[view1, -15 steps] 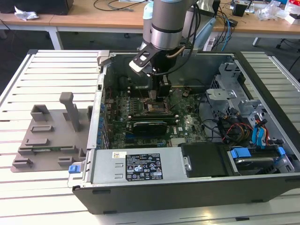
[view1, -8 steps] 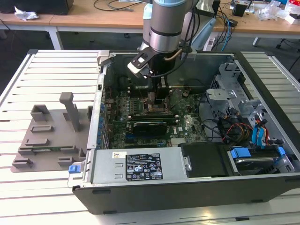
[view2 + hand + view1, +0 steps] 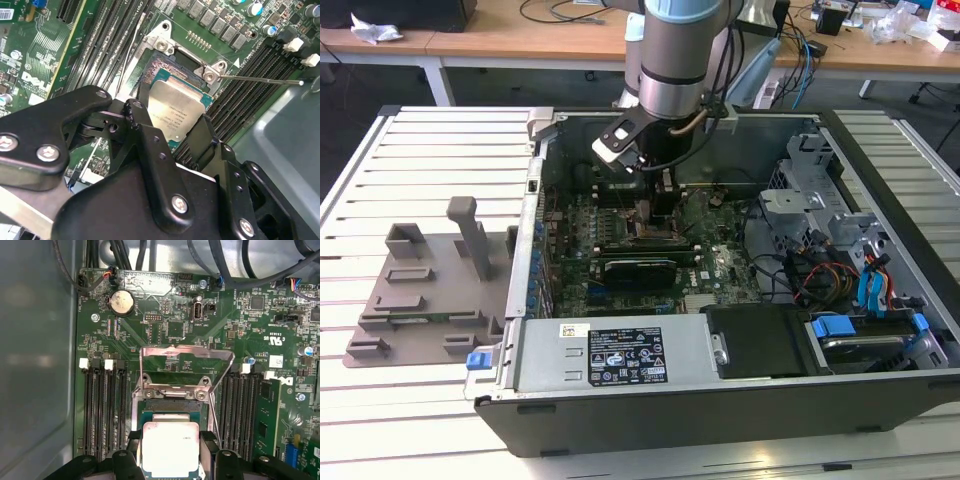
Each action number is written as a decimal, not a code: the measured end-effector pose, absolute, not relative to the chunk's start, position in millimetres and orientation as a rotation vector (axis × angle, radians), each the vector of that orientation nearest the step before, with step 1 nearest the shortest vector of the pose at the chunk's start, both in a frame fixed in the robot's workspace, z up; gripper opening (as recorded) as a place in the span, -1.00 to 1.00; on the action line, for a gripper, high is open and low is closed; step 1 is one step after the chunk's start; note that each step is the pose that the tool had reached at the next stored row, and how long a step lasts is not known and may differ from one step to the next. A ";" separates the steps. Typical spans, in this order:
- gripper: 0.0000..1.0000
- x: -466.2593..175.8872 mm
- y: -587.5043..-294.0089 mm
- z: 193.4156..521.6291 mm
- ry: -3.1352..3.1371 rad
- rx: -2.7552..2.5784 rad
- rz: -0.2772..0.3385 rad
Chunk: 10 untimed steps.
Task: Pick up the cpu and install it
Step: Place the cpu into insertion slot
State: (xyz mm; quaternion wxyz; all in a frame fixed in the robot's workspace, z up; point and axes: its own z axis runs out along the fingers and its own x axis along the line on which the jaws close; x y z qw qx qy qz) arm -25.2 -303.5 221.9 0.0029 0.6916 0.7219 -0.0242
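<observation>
Slatted worktop (image 3: pixel 420 160), open case (image 3: pixel 720 410): pincer (image 3: pixel 171 438) clamps cpu (image 3: pixel 170 455) just over socket (image 3: pixel 172 407); skewed release could damage socket.

The black pincer (image 3: pixel 171 119) clasps the cpu (image 3: pixel 177 107) by two edges — over the open socket (image 3: pixel 164 67).

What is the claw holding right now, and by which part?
The cpu, gripped by the claw with its fingers on two opposite side edges, at the open socket.

Silver arm (image 3: pixel 672 60), black screw-studded hand (image 3: pixel 171 120)
</observation>
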 end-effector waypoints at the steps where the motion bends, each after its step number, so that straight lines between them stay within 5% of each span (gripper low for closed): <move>1: 0.09 -25.2 -303.5 220.9 2.264 2.169 -0.076; 10: 0.09 -25.3 -304.0 211.9 2.262 2.169 -0.077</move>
